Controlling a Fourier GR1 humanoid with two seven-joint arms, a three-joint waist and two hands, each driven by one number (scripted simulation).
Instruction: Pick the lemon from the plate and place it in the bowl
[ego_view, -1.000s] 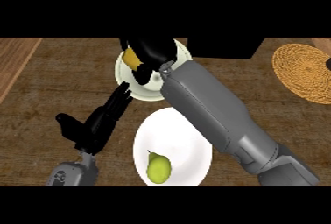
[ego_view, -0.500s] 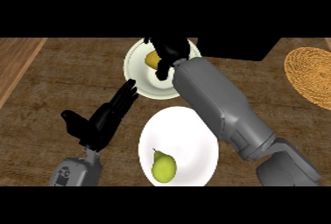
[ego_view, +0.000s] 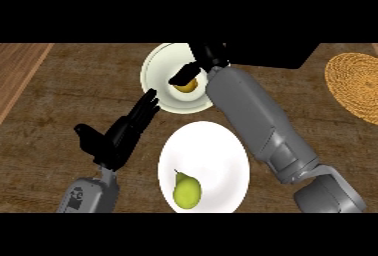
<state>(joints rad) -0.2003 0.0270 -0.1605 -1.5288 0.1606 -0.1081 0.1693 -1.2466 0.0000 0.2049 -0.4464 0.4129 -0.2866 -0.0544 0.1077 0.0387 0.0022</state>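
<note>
The yellow lemon (ego_view: 185, 86) lies inside the cream bowl (ego_view: 164, 102) at the top centre. My right hand (ego_view: 210, 54) hovers over the bowl's far rim, fingers spread, and one finger (ego_view: 183, 75) reaches out just above the lemon without curling round it. Its grey forearm runs down to the lower right and covers the bowl's right side. The white plate (ego_view: 214, 150) sits just below the bowl and holds a green pear (ego_view: 187, 191). My left hand (ego_view: 120, 136) rests open, fingers up, left of the plate.
A woven round mat (ego_view: 356, 86) lies at the right edge. A dark block (ego_view: 277, 54) stands behind the bowl. A lighter wooden strip (ego_view: 18, 70) borders the counter at the far left.
The lemon has gone from my right hand's fingers down to the middle of the bowl. The right hand's fingers have spread and drawn back above it. The left hand has stayed put.
</note>
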